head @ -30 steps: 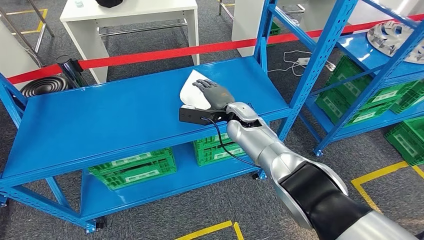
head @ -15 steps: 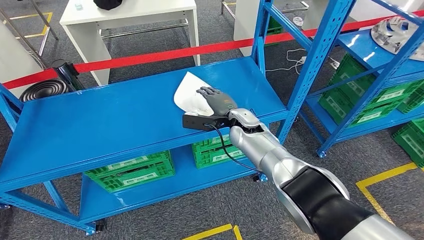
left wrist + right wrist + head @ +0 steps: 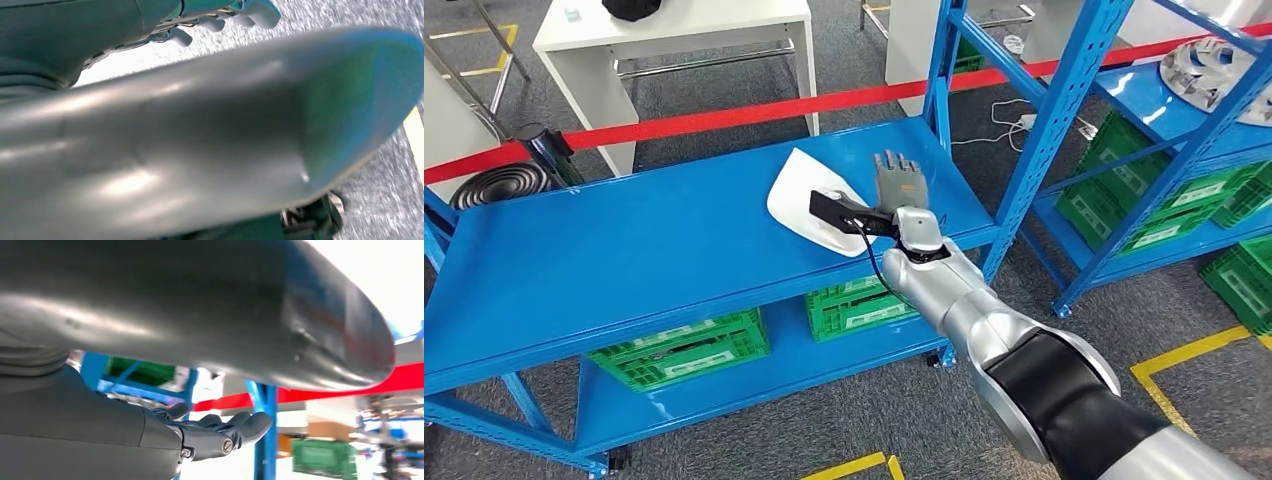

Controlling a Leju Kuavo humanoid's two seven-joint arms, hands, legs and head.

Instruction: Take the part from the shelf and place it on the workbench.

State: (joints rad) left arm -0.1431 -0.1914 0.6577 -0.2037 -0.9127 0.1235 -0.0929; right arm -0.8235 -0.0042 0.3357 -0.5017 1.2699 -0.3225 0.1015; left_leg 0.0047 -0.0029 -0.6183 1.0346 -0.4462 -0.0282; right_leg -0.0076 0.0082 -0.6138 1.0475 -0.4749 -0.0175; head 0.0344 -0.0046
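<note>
The part (image 3: 802, 203) is a flat white curved piece lying on the top board of the blue shelf (image 3: 624, 240), right of the middle. My right hand (image 3: 897, 180) stands just off the part's right edge with its back towards me, fingers straight and pointing away. Nothing lies in it; I cannot tell whether it touches the part. The black wrist camera (image 3: 836, 210) covers some of the part. In the right wrist view the dark fingers (image 3: 220, 432) reach out bare, lightly bent. In the left wrist view my left hand (image 3: 220, 17) hangs over grey carpet, holding nothing.
Green crates (image 3: 686, 345) sit on the shelf's lower board. A blue upright (image 3: 946, 75) rises at the shelf's right end. Red barrier tape (image 3: 724, 115) runs behind, with a white table (image 3: 674, 30) beyond it. A second blue rack (image 3: 1164, 110) with more crates stands at the right.
My right hand lay palm-down on the part; it has turned to point away and shifted right, off the part's edge. The view has shifted slightly as well.
</note>
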